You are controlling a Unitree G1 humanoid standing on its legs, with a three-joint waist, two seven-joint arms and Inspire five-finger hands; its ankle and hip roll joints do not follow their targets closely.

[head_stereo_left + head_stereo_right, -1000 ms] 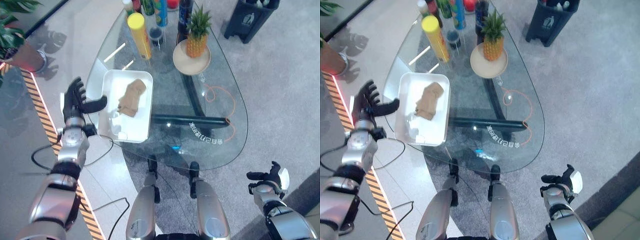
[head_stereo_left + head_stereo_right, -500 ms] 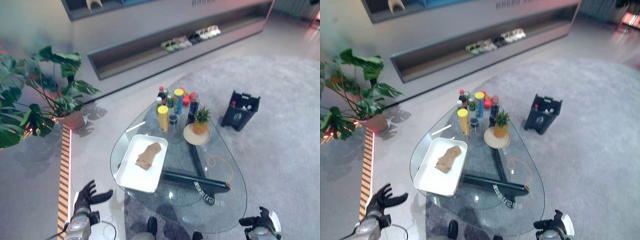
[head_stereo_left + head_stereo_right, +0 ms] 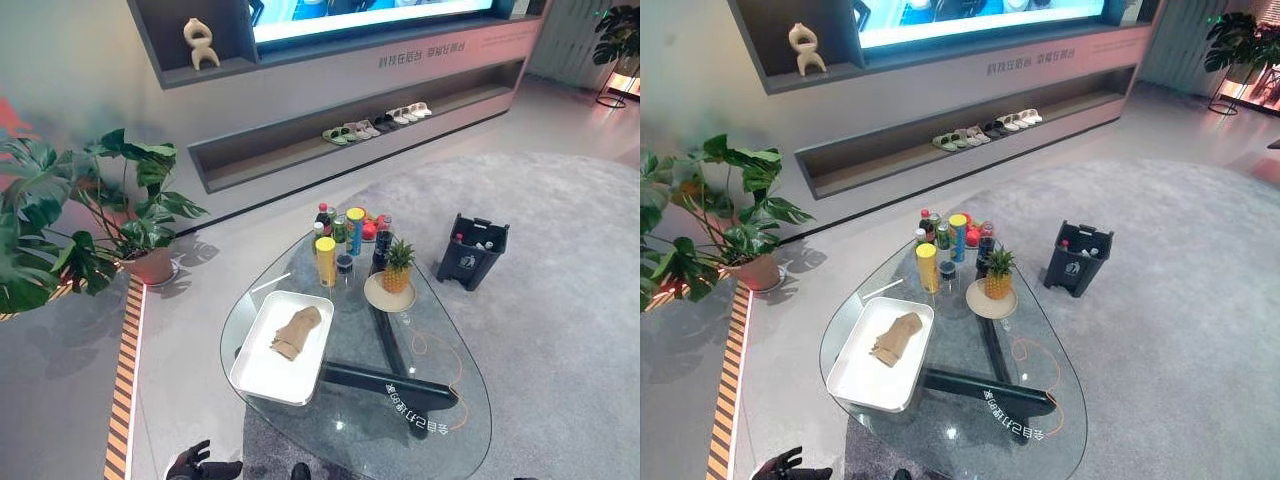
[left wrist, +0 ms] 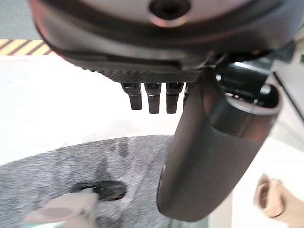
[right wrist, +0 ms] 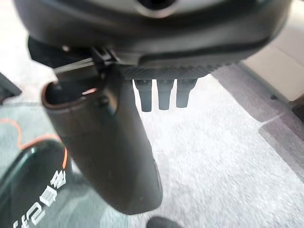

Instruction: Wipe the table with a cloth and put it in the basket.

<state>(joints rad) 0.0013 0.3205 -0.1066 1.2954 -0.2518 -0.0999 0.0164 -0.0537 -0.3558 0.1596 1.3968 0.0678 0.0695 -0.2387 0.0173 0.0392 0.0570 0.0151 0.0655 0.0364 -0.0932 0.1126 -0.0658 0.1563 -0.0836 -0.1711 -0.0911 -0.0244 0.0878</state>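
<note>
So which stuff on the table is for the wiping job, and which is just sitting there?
For the job:
tan cloth
white tray it lies in
glass table

Just sitting there:
pineapple on its plate
bottles and cans
yellow canister

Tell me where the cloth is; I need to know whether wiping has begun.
In the eye views the cloth lies crumpled in the white tray on the glass table's left side, near the yellow can; neither hand holds it.

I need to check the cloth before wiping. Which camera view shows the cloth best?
The left eye view shows it best: the tan cloth lies whole and crumpled in the white tray on the glass table. The right eye view shows the same. The left wrist view catches just its edge beyond the left hand.
</note>
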